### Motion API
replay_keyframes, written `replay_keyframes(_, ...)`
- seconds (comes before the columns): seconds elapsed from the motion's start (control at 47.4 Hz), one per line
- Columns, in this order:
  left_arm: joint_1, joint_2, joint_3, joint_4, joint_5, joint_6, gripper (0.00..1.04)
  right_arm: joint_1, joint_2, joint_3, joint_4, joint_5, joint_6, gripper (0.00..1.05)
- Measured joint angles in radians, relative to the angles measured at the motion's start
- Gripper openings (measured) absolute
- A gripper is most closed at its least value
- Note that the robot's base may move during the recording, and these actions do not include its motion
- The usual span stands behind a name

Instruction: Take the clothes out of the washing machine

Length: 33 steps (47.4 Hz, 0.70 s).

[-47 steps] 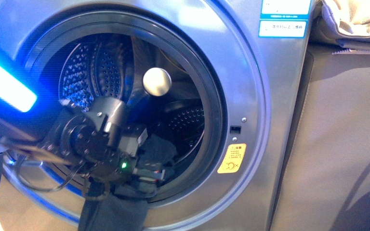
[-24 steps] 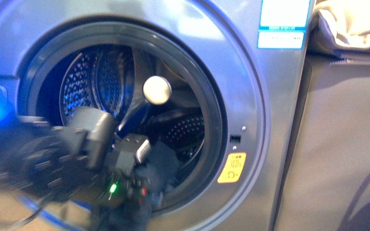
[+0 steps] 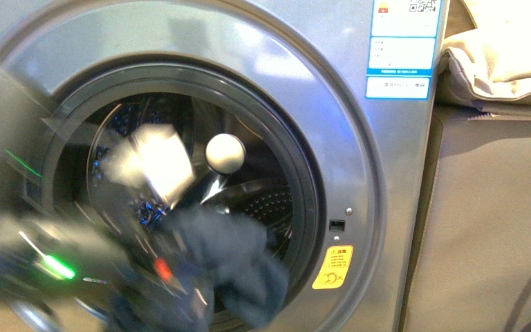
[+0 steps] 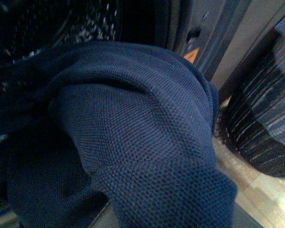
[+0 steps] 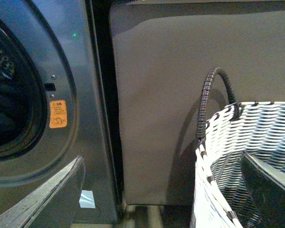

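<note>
A: Moved since half a sec ago: the navy clothes (image 3: 238, 259) sit higher & further out, bunched across the lower part of the porthole (image 3: 309, 173). Before, only a dark lump showed behind the arm. Left arm (image 3: 55, 259) has swung too, now just a smear w/ a green light.

B: Whole view's shifted as well. More of the blue label (image 3: 402, 48) shows at top of the washing machine (image 3: 349, 124). Where's the cloth exactly?

A: Front view: lower half of the opening, one fold hanging down over the bottom rim, the rest merging into the arm's blur. Left wrist view: fine-knit navy fabric fills nearly the whole pic, v. close to the cam. The drum (image 4: 61, 23) is dark behind it & a bit of orange sticker (image 4: 192, 54) shows past its edge.

B: Left tool?

A: Holding the navy cloth. Front view's blurred, and the wrist view shows only cloth. Still, it's gripping.

B: Right tool (image 5: 161, 156)?

A: Spread wide, empty. One of its fingers (image 5: 42, 194) shows grey at the pic's edge. It's outside the machine, facing the grey panel (image 5: 180, 95) beside it. The other finger overlaps the white woven basket (image 5: 247, 142).

B: Inside the opening?

A: Perforated steel at back right, pale ball (image 3: 225, 153) about mid-opening. Beige cushion (image 3: 505, 62) lies on top of the panel, right of the machine.
</note>
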Motion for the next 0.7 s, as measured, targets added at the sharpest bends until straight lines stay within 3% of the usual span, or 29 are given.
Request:
replay_keyframes(0.275,-0.082,-0.28,0.104,-0.085,0.045,-0.042,0.16,0.0,0.0,0.0,0.0,0.0,0.0,0.97)
replay_keyframes(0.697,-0.238,-0.222,0.407,-0.138,-0.021,-0.023,0.16,0.0,0.0,0.0,0.0,0.0,0.0,0.97)
